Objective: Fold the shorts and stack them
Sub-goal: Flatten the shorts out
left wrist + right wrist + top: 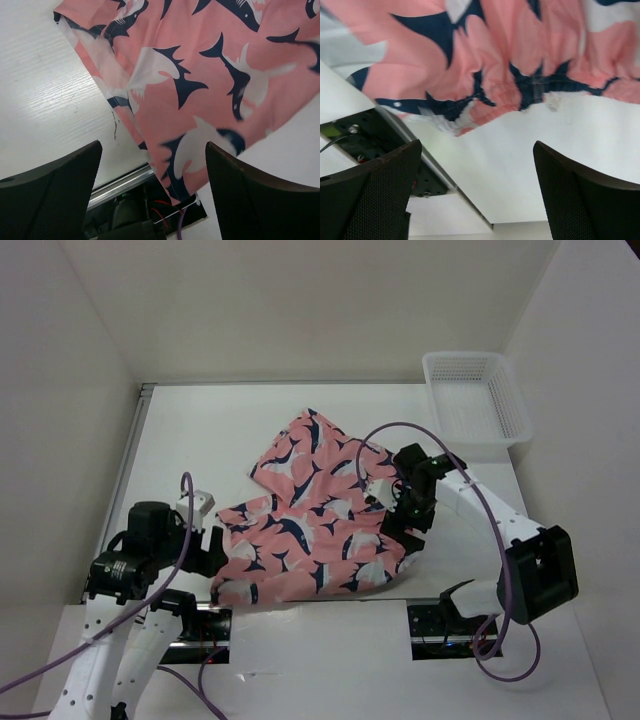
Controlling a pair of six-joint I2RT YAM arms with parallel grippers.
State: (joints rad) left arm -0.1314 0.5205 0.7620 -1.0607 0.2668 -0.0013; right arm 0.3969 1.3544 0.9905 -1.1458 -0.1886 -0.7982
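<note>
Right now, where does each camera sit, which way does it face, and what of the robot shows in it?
Top: above and behind the robot, facing down at the table, shorts and basket; the left arm and right arm show.
Left wrist: on the left arm, facing the shorts' near corner; open left pincer shows.
Right wrist: on the right arm, facing the shorts' gathered edge; open right pincer shows.
Shared: all see the shorts; both wrists see the table's near edge.
</note>
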